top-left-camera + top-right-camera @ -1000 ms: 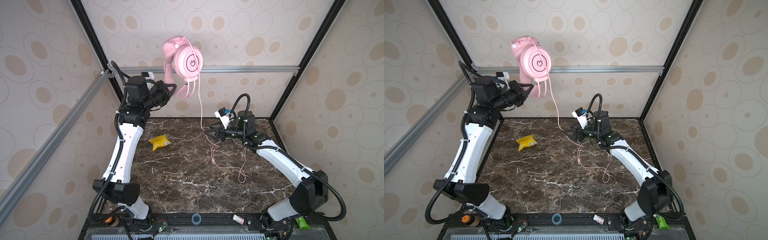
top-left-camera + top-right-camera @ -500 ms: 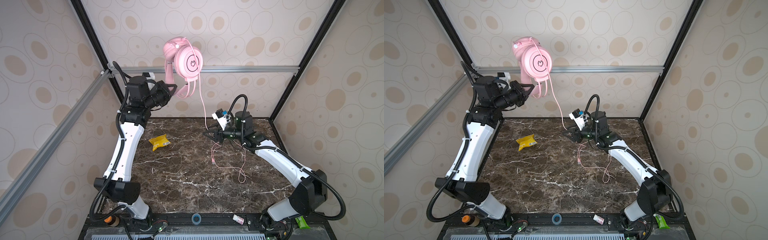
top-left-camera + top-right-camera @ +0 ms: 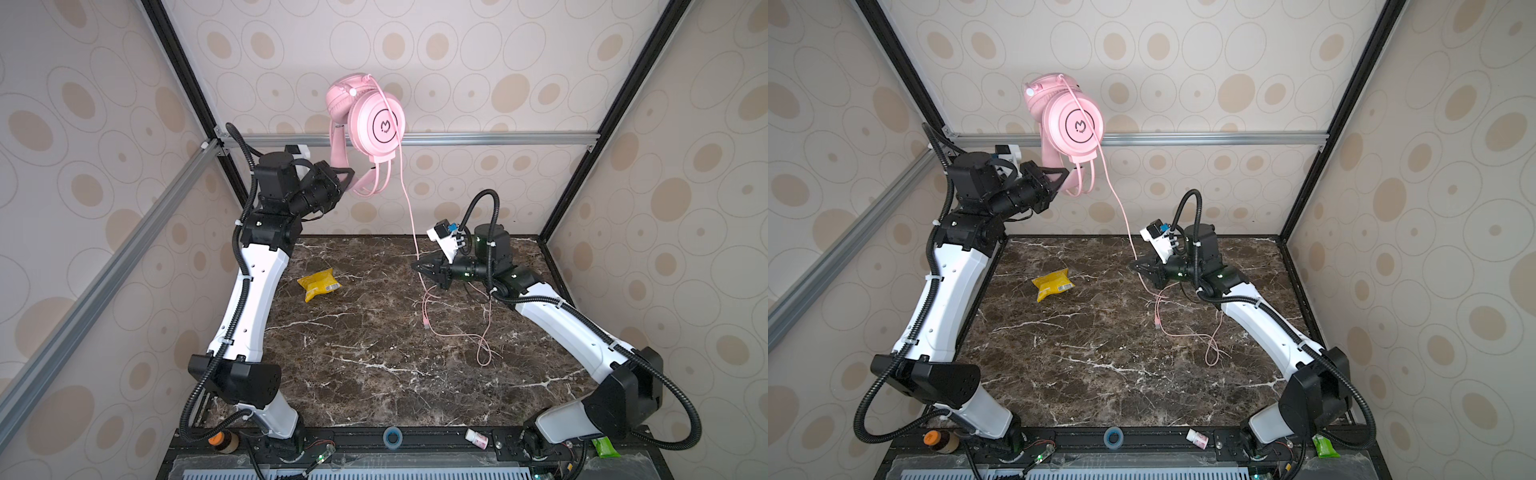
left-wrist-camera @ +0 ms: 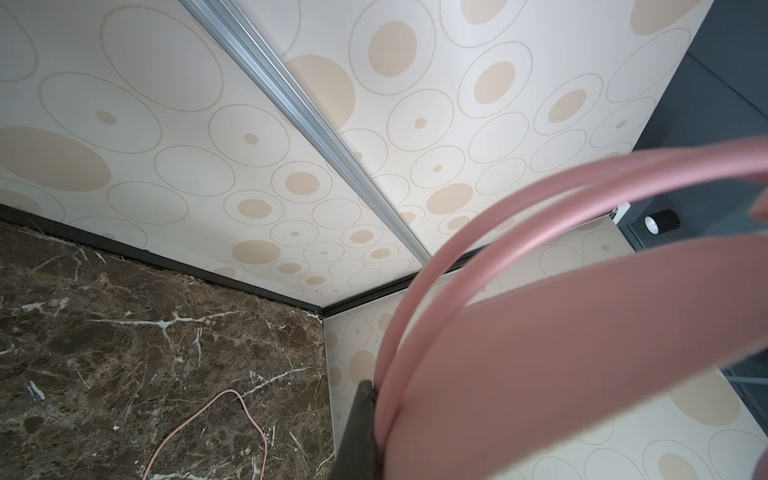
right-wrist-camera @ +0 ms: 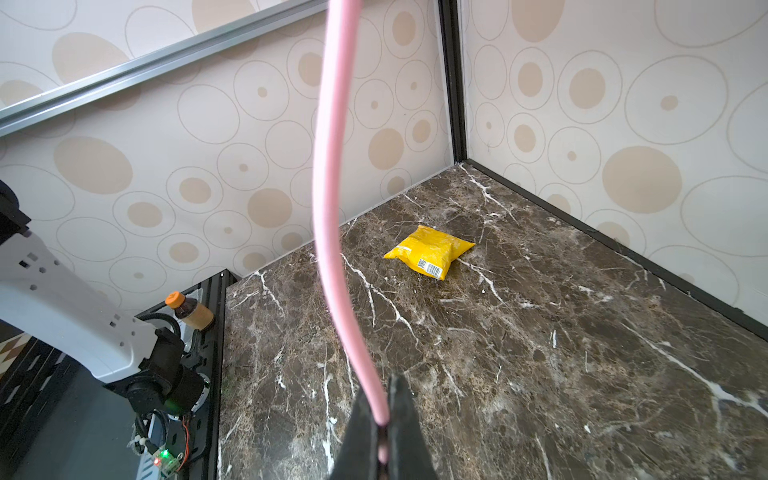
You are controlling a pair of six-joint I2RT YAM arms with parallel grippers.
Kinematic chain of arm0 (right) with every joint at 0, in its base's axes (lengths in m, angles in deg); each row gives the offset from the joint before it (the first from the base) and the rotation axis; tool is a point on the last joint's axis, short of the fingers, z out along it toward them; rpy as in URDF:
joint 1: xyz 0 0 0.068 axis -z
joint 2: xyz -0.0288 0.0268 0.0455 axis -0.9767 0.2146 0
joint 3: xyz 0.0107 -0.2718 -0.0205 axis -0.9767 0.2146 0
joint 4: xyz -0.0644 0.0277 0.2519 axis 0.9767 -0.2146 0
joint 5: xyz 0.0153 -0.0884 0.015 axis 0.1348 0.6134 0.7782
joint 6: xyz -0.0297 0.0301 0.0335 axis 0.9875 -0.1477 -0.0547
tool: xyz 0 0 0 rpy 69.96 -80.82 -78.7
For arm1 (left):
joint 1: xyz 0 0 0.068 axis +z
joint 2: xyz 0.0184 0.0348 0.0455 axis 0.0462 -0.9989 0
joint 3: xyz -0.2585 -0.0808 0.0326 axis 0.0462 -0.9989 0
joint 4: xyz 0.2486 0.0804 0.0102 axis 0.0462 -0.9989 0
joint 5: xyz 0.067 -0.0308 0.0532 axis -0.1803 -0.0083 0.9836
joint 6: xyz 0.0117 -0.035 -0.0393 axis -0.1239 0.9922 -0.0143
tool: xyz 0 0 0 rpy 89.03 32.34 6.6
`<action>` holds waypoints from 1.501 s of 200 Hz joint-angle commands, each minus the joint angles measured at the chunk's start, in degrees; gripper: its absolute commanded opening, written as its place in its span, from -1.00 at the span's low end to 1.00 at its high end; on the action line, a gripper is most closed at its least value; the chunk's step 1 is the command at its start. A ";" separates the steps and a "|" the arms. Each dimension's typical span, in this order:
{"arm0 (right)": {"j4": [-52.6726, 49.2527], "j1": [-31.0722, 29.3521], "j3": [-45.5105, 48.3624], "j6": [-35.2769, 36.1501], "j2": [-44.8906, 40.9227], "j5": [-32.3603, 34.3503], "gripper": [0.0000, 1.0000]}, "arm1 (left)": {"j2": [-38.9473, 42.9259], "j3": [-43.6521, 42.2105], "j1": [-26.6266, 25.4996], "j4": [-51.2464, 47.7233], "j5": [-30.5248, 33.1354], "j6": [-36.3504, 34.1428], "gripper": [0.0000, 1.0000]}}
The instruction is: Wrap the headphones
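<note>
The pale pink headphones point(image 3: 382, 122) point(image 3: 1079, 124) hang high in front of the back wall, earcups up. My left gripper point(image 3: 351, 180) point(image 3: 1065, 174) is shut on the lower curve of their headband point(image 4: 478, 249). In the left wrist view one dark finger point(image 4: 361, 424) presses the band; the other finger is hidden behind it. The thin pink cable point(image 3: 409, 208) point(image 3: 1121, 208) point(image 5: 332, 208) drops from the earcup to my right gripper point(image 3: 417, 266) point(image 3: 1136, 266) point(image 5: 382, 415), which is shut on it well above the table. Below the grip, the cable's slack point(image 3: 457, 332) lies in loose loops on the marble.
A yellow snack packet point(image 3: 318, 283) point(image 3: 1052, 284) point(image 5: 430, 253) lies on the dark marble table point(image 3: 374, 374) left of centre. An aluminium rail point(image 3: 457, 139) crosses the back wall. On the front ledge stand an orange-capped bottle point(image 3: 220, 441) and a small white bottle point(image 3: 476, 437).
My right gripper has stayed in about the same place at the hanging cable and closed on it. The left gripper holds the headphones in about the same place.
</note>
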 commanded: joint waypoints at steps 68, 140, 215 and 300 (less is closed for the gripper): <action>-19.65 -0.10 -3.37 -1.22 -10.29 16.00 -1.00 | -4.00 6.51 -2.79 3.85 8.02 2.99 -1.00; -37.10 -0.01 -28.19 11.48 -5.91 27.02 -1.00 | 0.83 0.22 -2.21 -7.45 16.40 -11.04 -1.00; -53.70 2.76 -44.29 12.07 -1.74 40.15 -1.00 | -0.55 4.50 -1.58 -14.92 23.53 -30.06 -1.00; -57.65 4.55 -50.30 10.94 2.14 43.38 -1.00 | 1.36 0.49 -1.84 -21.42 32.31 -43.43 -1.00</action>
